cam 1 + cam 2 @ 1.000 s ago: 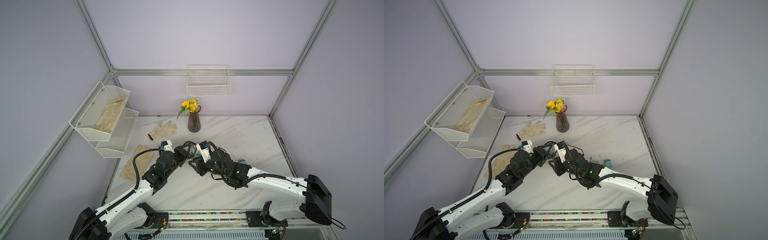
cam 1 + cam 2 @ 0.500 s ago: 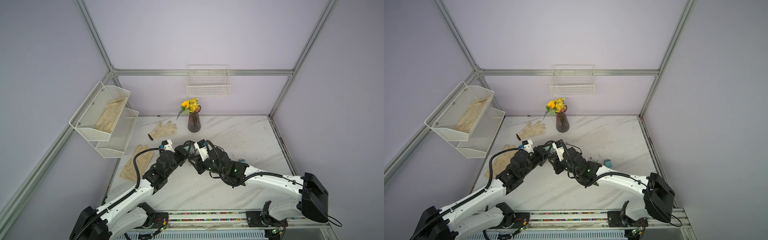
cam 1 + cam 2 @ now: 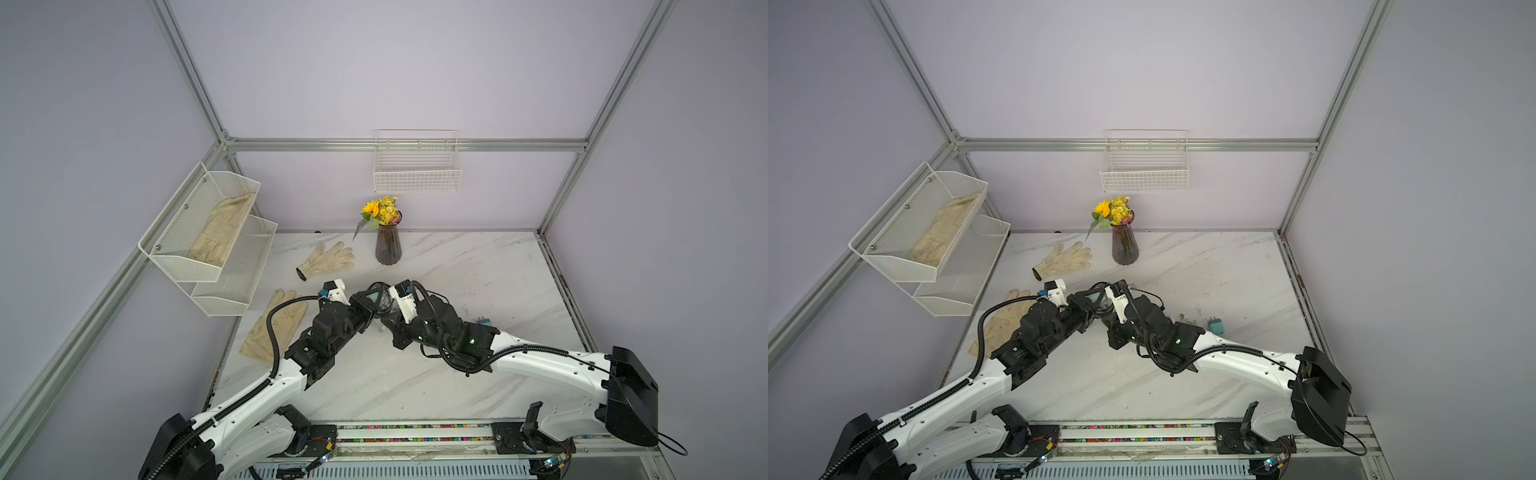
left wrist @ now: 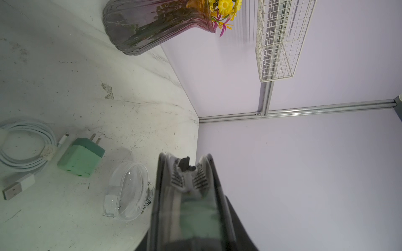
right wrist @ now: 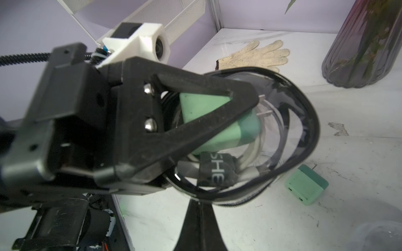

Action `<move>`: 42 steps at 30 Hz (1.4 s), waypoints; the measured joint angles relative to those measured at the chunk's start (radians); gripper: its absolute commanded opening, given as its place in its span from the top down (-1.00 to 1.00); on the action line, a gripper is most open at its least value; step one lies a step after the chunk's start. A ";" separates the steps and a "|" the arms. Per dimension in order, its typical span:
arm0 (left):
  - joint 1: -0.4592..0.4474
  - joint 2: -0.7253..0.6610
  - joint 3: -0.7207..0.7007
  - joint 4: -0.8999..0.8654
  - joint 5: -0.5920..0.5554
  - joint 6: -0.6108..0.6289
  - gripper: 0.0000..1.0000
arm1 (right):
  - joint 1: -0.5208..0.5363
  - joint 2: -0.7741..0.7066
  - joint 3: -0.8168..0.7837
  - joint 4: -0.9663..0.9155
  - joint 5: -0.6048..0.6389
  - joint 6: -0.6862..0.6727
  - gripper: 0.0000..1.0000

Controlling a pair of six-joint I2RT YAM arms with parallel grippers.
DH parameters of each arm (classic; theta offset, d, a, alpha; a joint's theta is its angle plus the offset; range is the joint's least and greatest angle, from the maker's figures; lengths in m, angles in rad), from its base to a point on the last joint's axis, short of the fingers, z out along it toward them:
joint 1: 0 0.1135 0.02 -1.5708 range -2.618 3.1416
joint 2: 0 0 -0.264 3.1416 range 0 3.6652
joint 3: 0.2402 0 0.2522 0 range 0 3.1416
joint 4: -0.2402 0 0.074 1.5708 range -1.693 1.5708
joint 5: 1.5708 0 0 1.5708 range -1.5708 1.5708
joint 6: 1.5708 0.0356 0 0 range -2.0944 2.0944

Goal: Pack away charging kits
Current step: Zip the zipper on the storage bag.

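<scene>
At the centre of the marble table [image 3: 478, 270], just nearer than the vase of flowers [image 3: 387, 249], the black-rimmed case [image 5: 280, 139] is held raised off the surface by the left gripper [image 3: 374, 300]. Its fingers [image 5: 206, 81] are clamped across the case's two flat faces. A mint-green adapter [image 5: 243, 128] and a coiled cable [image 5: 250, 160] are seen inside through the clear wall. The right gripper [image 5: 199, 208] is set against the case from the right, its fingers pressed fully together and the tips touching the rim. Whether the zip or anything else is nipped between them cannot be told. In the left wrist view the case is seen edge-on, with its zip teeth parted. To the right of the held case, a second adapter [image 4: 81, 157], a loose white cable [image 4: 26, 145] and a clear case [image 4: 128, 191] are noted lying on the table just beside one another. One cream glove [image 3: 328, 259] lies at the far left of the table and another [image 3: 276, 328] at its left edge. A third [image 3: 220, 232] rests in the upper tier of the mesh rack [image 3: 178, 259]. A wire basket [image 3: 417, 172] is fixed to the far wall.
</scene>
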 measured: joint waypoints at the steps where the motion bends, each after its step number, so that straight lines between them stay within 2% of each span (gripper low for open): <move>1: 0.002 -0.004 0.000 -0.010 0.004 0.008 0.83 | 0.001 0.000 0.013 -0.023 0.003 -0.010 1.00; 7: 0.068 -0.008 0.019 -0.029 0.124 0.032 1.00 | 0.004 -0.015 0.064 -0.120 0.005 -0.083 1.00; 14: 0.159 -0.028 0.021 -0.064 0.286 0.056 1.00 | -0.008 0.027 0.143 -0.204 -0.039 -0.143 1.00; 22: 0.214 -0.042 0.021 -0.077 0.374 0.077 1.00 | -0.034 0.084 0.203 -0.258 -0.135 -0.187 1.00; 34: 0.250 -0.042 0.028 -0.121 0.467 0.144 1.00 | -0.041 0.134 0.266 -0.332 -0.143 -0.200 1.00; 42: 0.332 -0.035 0.035 -0.118 0.644 0.175 1.00 | -0.067 0.117 0.267 -0.394 -0.137 -0.222 1.00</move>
